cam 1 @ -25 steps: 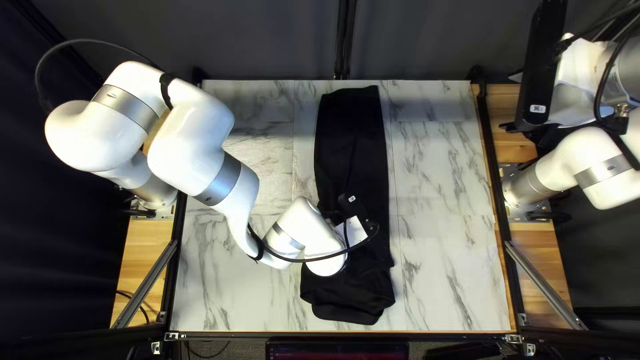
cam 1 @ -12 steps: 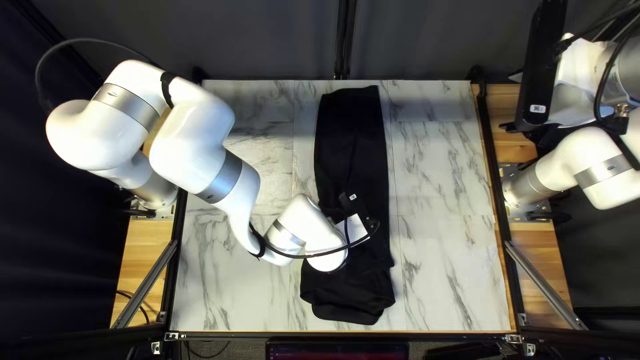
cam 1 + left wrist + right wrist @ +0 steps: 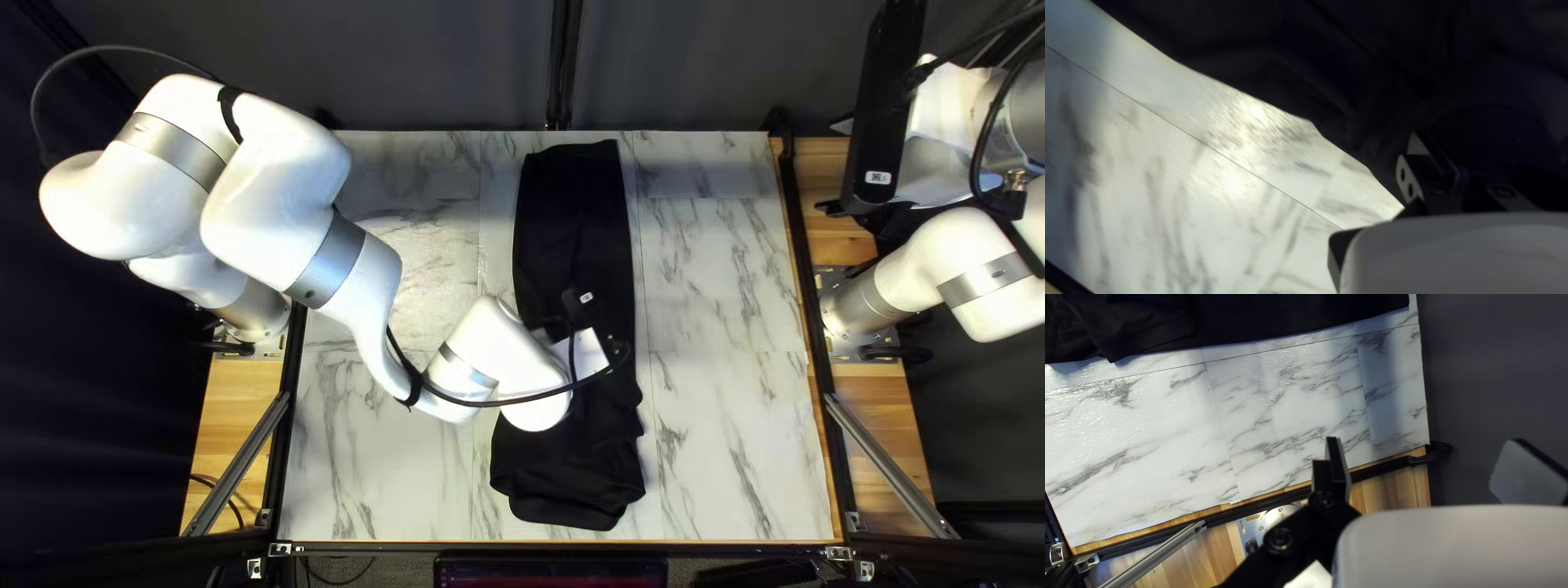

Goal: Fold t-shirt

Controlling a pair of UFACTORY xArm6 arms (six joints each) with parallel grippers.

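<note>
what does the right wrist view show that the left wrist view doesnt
Only the right wrist view: my right gripper, open with nothing between its fingers, my right arm's base, a metal strut and the dark curtain past the table's far edge.

Only the left wrist view: my left gripper, seen against the dark cloth; whether it touches it, I cannot tell.

Both: the black shirt and the marbled tabletop beside it.

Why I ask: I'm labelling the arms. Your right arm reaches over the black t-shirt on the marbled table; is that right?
No, it is my left arm that reaches over the black t-shirt on the marbled table, as the top left view shows.
</note>
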